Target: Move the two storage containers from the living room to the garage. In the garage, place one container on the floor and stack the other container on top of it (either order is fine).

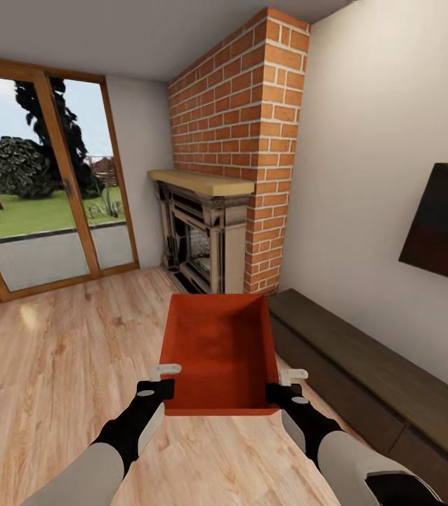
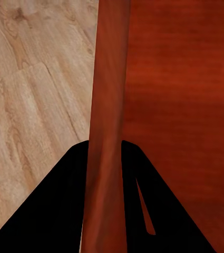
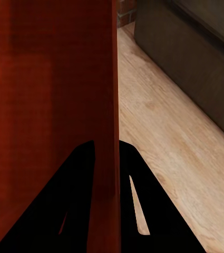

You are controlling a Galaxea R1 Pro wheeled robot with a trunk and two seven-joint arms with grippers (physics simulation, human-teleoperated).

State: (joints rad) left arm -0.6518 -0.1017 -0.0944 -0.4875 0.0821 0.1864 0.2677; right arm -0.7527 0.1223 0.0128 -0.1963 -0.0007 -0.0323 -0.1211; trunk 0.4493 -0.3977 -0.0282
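The robot holds one orange-red storage container (image 1: 217, 351) between its two arms, low in the head view at about 6 o'clock, lifted over the light wood plank floor (image 1: 55, 351) of the living room.

The left gripper (image 1: 162, 379) grasps the container's left side wall near the near corner, at roughly 7 o'clock. In the left wrist view its black fingers (image 2: 54, 211) sit one on each side of that wall (image 2: 109, 105), clamped on it, with planks (image 2: 32, 95) to the outside.

The right gripper (image 1: 286, 385) grips the right side wall in the same way, at about 5 o'clock. The right wrist view shows its fingers (image 3: 143, 211) straddling the thin wall (image 3: 105, 105), the bin's inside on one side and floor (image 3: 164, 137) on the other.

The container is open-topped and looks empty.

Beyond it, at 12 o'clock, stands a brick fireplace (image 1: 238, 140) with a pale wood mantel (image 1: 203, 183). At 3 o'clock, a low dark cabinet (image 1: 371, 372) runs along the white wall under a wall TV (image 1: 442, 221). At 10 o'clock, a wood-framed glass door (image 1: 48, 183) gives onto grass and trees.
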